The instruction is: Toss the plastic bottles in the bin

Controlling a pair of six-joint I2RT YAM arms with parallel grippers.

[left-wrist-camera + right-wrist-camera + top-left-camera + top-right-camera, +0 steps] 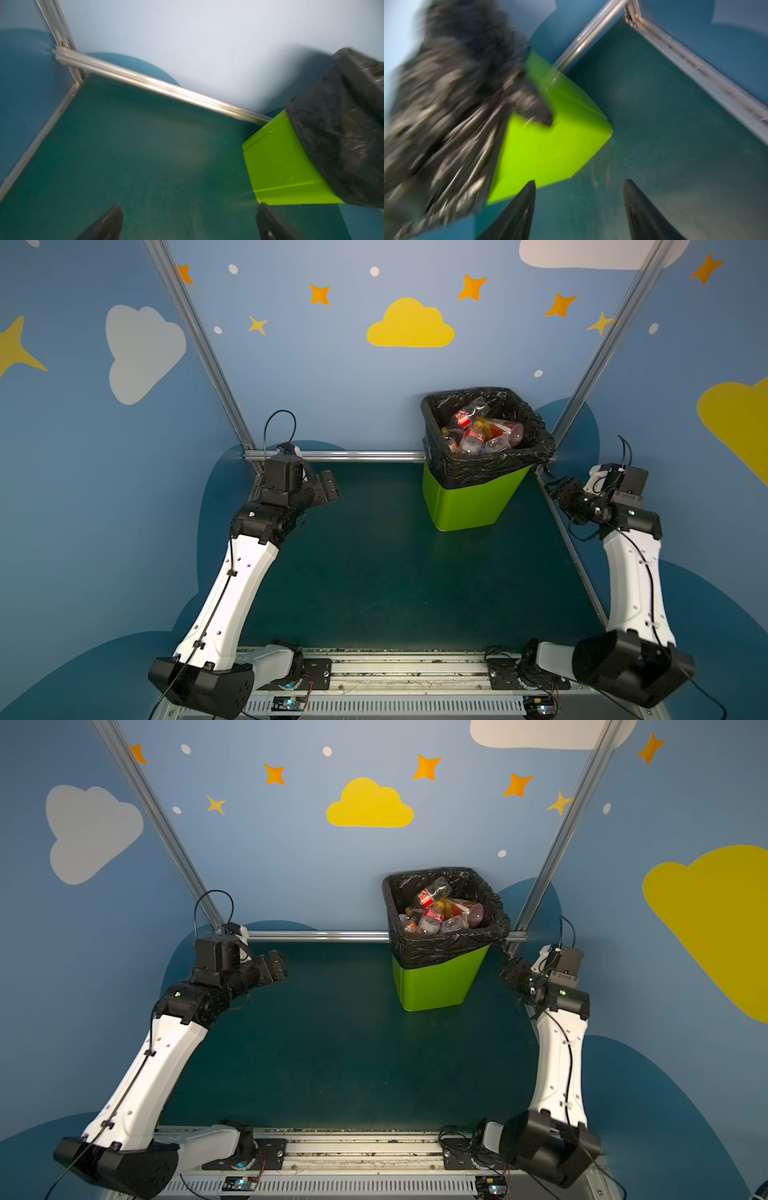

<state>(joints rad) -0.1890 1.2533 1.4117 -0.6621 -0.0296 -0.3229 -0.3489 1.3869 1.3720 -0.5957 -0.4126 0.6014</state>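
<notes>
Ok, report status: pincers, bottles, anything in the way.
Left pincer open, empty. Right pincer open, empty, beside the bin. Bottles piled in bin; none seen on mat. Nothing in the way.

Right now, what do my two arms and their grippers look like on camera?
Both arms match: the left arm and right arm have white tapered shells with black joint housings, and a thin black cable clipped along each. The left gripper and right gripper are black, with dark wedge-shaped fingers narrowing to tips.
</notes>
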